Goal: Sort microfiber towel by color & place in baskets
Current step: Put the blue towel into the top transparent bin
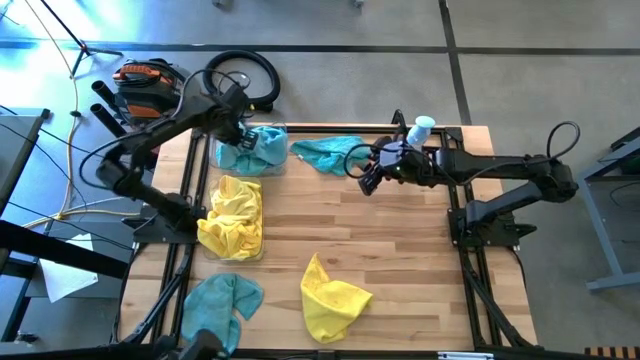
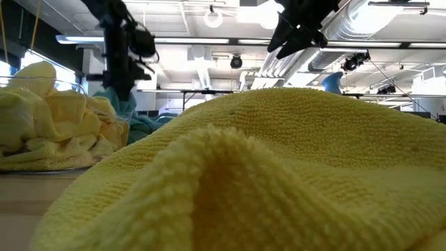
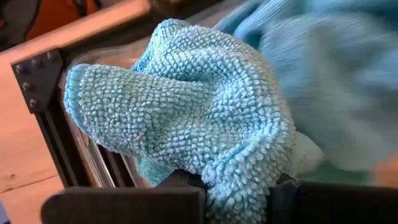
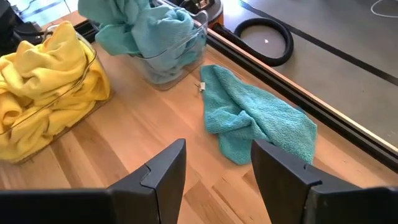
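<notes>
My left gripper [image 1: 238, 130] is over the far clear basket [image 1: 250, 152], which holds teal towels, and is shut on a teal towel [image 3: 186, 118]. Beside that basket, nearer the front edge, a second basket [image 1: 232, 222] is heaped with yellow towels. A loose teal towel [image 4: 255, 118] lies flat on the wood at the far side. My right gripper [image 4: 217, 168] hovers part open high above the table, to the right of that towel, holding nothing. A yellow towel [image 1: 330, 295] and another teal one [image 1: 220, 305] lie near the front edge. My left gripper pinches a bunched fold of the teal towel [image 3: 239, 186] between its two fingers [image 3: 180, 186]. The fingers come steeply from above. The towel hangs below them [image 2: 124, 104] over the teal basket, and its lower end reaches the pile there.
A white-and-blue bottle [image 1: 420, 128] stands at the far right beside the right arm. Black frame rails [image 1: 190, 200] run along both sides of the table. Bare wood [image 1: 380, 230] lies open in the middle. In the low view the near yellow towel [image 2: 279, 174] blocks most of the table.
</notes>
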You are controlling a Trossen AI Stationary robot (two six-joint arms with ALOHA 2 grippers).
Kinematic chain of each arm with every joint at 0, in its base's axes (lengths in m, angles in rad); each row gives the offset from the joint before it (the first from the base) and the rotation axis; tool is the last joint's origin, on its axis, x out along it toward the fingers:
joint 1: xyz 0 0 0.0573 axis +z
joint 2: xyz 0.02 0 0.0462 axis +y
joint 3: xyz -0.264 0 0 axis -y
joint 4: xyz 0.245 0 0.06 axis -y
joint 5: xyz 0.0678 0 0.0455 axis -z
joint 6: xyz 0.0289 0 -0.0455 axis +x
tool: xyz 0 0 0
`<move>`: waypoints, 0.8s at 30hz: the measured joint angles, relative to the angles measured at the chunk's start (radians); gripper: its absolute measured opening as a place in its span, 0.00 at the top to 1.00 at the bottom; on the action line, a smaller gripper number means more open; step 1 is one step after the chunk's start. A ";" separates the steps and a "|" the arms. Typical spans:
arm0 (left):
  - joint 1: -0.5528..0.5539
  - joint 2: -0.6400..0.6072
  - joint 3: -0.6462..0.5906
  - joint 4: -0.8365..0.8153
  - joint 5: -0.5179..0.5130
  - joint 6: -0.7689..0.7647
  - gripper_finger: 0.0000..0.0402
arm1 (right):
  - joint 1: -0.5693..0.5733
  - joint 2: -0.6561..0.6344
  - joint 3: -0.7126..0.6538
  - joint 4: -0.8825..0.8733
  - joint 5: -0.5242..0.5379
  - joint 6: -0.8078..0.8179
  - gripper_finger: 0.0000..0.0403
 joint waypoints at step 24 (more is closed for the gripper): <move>0.056 0.016 -0.101 0.075 -0.048 0.021 0.64 | -0.020 0.006 0.000 -0.005 0.104 -0.030 0.56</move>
